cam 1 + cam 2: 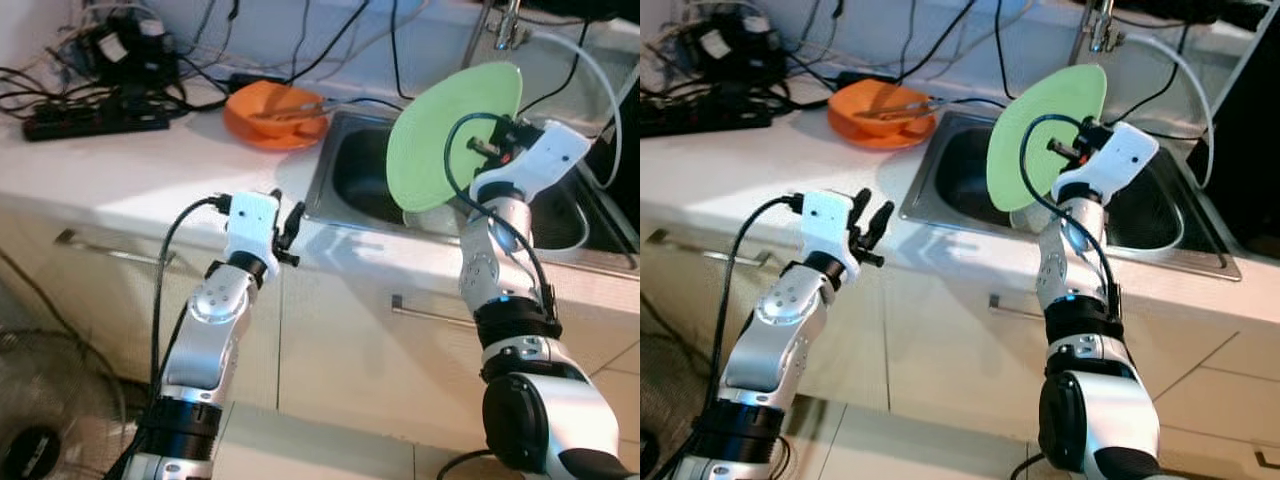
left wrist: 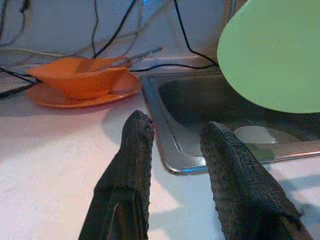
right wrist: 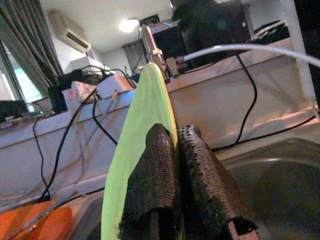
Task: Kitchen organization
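A light green plate [image 1: 452,135] is held upright on its edge above the steel sink [image 1: 345,165], with my right gripper [image 3: 175,137] shut on its rim [image 3: 145,115]. My left gripper [image 2: 175,135] hovers open over the white counter [image 1: 140,170] just left of the sink, nothing between its fingers [image 1: 290,228]. An orange bowl [image 1: 275,108] sits on an orange plate [image 2: 80,95] at the back of the counter, with metal utensils [image 2: 140,55] lying across it. A pale dish [image 2: 262,135] lies in the sink under the green plate.
A black power strip [image 1: 95,118] and tangled cables [image 1: 300,50] lie along the back of the counter. A tap [image 1: 505,25] and a white hose [image 1: 600,75] stand behind the sink. Cabinet handles [image 1: 100,245] run below the counter edge.
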Robot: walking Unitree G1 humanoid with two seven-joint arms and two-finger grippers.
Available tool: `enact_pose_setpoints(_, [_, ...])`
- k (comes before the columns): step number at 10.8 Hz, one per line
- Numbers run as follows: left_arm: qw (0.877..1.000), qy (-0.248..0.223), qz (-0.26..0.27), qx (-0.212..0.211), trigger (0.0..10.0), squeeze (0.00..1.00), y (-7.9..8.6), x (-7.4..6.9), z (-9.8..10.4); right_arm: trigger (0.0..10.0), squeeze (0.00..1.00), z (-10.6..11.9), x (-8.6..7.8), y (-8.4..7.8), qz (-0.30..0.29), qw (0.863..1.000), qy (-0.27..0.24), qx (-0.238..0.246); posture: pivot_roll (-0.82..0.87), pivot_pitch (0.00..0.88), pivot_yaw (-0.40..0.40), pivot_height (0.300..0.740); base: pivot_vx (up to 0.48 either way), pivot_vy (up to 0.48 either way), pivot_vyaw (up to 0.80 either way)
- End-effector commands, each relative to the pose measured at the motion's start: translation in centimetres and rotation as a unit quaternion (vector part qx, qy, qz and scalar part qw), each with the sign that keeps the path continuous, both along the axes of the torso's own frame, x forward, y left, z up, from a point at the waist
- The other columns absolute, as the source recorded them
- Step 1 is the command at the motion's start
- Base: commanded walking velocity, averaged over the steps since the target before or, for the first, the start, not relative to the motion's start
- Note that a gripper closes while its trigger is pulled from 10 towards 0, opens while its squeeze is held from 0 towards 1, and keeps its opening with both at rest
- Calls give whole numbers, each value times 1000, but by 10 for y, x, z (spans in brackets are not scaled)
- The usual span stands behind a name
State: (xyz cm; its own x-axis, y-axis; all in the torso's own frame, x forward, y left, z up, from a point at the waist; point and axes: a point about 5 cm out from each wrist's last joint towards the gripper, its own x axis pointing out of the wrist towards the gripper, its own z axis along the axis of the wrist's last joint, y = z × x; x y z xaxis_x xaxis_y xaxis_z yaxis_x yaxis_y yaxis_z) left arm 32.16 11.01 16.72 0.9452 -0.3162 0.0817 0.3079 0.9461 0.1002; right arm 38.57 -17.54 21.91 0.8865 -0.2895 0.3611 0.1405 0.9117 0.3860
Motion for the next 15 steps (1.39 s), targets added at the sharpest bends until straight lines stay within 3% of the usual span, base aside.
enact_pose_setpoints(1, [1000, -12, -1, -2, 10000, 0, -2, -1, 5, 10000, 0, 14, 0, 0, -4, 1000, -27, -8, 269, 14, -79, 740, 356, 0, 0])
enact_pose_setpoints(15, [1000, -15, 2, 1, 10000, 0, -1, 1, 6, 10000, 0, 7, 1, 5, 3, 1000, -13, 2, 270, 25, -81, 740, 365, 0, 0])
